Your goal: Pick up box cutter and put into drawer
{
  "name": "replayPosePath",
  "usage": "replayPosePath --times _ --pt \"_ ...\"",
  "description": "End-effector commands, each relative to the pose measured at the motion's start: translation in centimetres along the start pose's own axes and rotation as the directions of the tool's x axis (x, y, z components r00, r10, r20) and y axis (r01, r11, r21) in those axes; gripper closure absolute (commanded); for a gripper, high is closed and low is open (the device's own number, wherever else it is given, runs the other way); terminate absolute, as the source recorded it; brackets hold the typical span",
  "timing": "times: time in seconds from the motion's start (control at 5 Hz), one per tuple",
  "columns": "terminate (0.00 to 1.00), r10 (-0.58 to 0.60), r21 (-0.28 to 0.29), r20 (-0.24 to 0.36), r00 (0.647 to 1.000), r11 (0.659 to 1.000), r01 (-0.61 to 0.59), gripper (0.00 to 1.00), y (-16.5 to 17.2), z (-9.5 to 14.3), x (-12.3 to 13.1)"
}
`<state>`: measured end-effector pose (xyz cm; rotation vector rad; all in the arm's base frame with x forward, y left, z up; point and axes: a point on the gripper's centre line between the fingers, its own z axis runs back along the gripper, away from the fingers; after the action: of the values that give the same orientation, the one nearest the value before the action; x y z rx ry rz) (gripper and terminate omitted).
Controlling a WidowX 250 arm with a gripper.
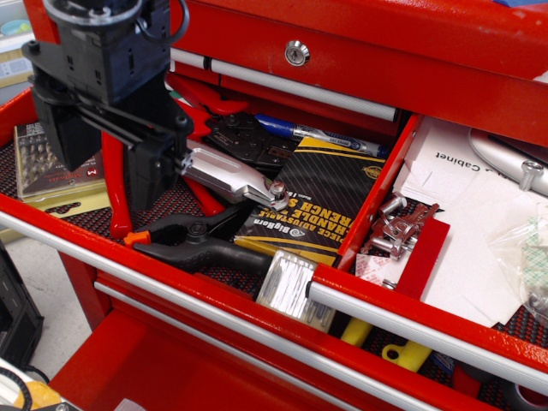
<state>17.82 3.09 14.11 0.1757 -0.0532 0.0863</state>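
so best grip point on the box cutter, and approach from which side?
Probably the mid-body of the box cutter, jaws across its narrow width, coming from above. It lies tilted over the red plier handles with its knob end resting on the wrench-set box, so the sides look free. The gripper already covers its left end; it is wide open.
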Motion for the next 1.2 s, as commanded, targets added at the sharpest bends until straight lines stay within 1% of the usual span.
replayPosePath --times 0.0,0.2,0.4,0.6,0.8,1.0 --pt "0.0 0.429 0.023 0.105 0.897 0.901 -0.434 0.0 -4.8 -1.5 4.6" --pt "0.0 0.641 0.02 0.087 0.762 0.764 -0.645 0.0 -4.7 -2.2 6.3" --pt "0.0 0.816 -0.014 0.025 0.577 0.577 -0.816 0.0 -2.3 -2.7 7.0" --pt "0.0 0.882 -0.05 0.003 0.47 0.47 -0.881 0.0 0.3 -2.7 7.8" --pt "0.0 0.904 -0.09 0.009 0.428 0.427 -0.9 0.0 0.9 -3.1 9.3" --pt "0.0 0.903 -0.112 0.028 0.429 0.43 -0.896 0.0 0.6 -4.0 10.3"
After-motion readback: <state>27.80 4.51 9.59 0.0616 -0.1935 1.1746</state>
